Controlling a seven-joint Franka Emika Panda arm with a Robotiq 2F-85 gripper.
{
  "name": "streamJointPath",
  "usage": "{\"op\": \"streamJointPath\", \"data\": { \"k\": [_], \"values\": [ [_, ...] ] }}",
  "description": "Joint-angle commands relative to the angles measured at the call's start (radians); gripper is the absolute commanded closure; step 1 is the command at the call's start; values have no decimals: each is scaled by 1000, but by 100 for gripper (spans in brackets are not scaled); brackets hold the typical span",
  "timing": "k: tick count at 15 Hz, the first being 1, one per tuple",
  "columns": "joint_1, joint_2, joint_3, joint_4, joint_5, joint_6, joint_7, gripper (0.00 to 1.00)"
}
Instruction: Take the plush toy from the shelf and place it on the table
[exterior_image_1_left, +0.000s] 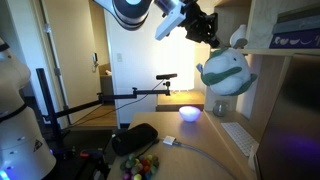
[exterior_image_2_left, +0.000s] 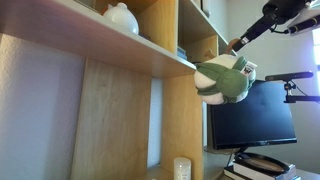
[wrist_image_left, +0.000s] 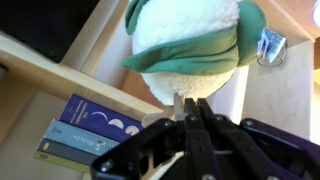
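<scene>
The plush toy (exterior_image_1_left: 224, 70) is a roundish white and green ball hanging in the air just off the pale-wood shelf (exterior_image_1_left: 285, 60). It also shows beside the shelf edge in an exterior view (exterior_image_2_left: 225, 80) and fills the top of the wrist view (wrist_image_left: 190, 40). My gripper (wrist_image_left: 188, 108) is shut on a small tab of the plush toy, and the toy dangles from it. In an exterior view the gripper (exterior_image_1_left: 212, 38) is above the toy. The tan table (exterior_image_1_left: 215, 135) lies below.
A glowing bowl (exterior_image_1_left: 189, 113) sits on the table, with a keyboard (exterior_image_1_left: 240, 138) nearby. A black arm stand (exterior_image_1_left: 140, 93) crosses the room. A white vase (exterior_image_2_left: 121, 17) stands on the shelf. Books (wrist_image_left: 88, 135) lie in a compartment. A monitor (exterior_image_2_left: 255, 118) stands behind.
</scene>
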Motion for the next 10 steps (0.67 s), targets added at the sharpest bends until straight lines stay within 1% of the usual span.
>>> {"op": "streamJointPath", "data": {
  "k": [1, 2, 4, 5, 6, 7, 8, 9, 10],
  "values": [
    [50, -24, -51, 39, 67, -115, -83, 68],
    [44, -18, -52, 52, 62, -136, -85, 63],
    [54, -20, -62, 72, 76, -176, -107, 47],
    [47, -16, -58, 84, 66, -190, -100, 38],
    [47, -16, -59, 94, 64, -204, -107, 32],
    [43, -12, -56, 103, 59, -207, -98, 25],
    [55, -16, -62, 106, 77, -212, -114, 16],
    [43, -9, -55, 118, 56, -212, -95, 10],
    [45, -7, -56, 125, 59, -213, -96, 2]
  ]
}}
